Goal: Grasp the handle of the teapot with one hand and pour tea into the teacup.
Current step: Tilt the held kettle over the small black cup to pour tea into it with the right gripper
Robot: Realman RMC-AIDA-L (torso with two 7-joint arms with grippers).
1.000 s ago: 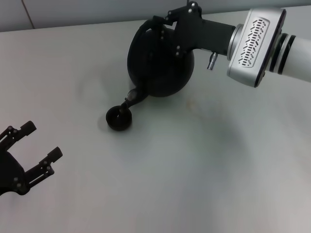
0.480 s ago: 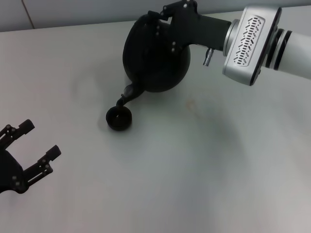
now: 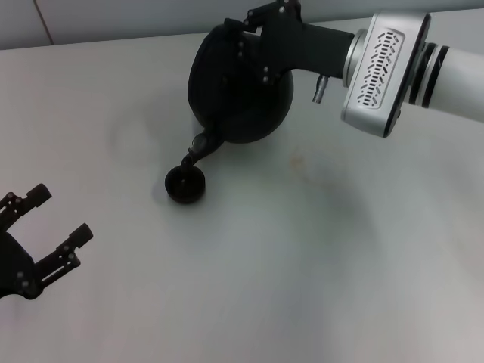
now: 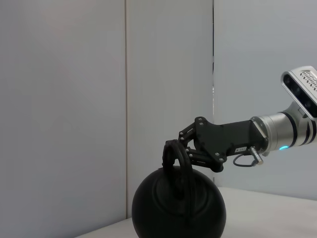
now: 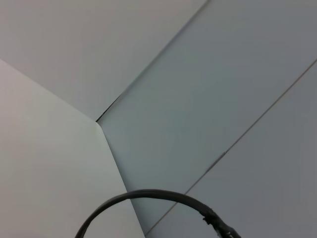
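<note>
Tilting over the desk (image 3: pixel 318 287) in the head view, the teapot (image 3: pixel 238 94) is being carried by the right tool (image 3: pixel 257 34), which is being kept clamped on the handle (image 3: pixel 236 29). The spout (image 3: pixel 198 147) is being pointed down toward the robot's left, its lip hanging just above the teacup (image 3: pixel 185 185). The left tool (image 3: pixel 41 238) is being held spread and empty, well apart near the desk's near-left edge; open room is being left all around the cup.

In the left wrist view, the handle (image 4: pixel 174 157) is being gripped near its crown, the pot (image 4: pixel 178 208) hanging beneath.

In the right wrist view, only walls and the teapot's handle are being shown.
</note>
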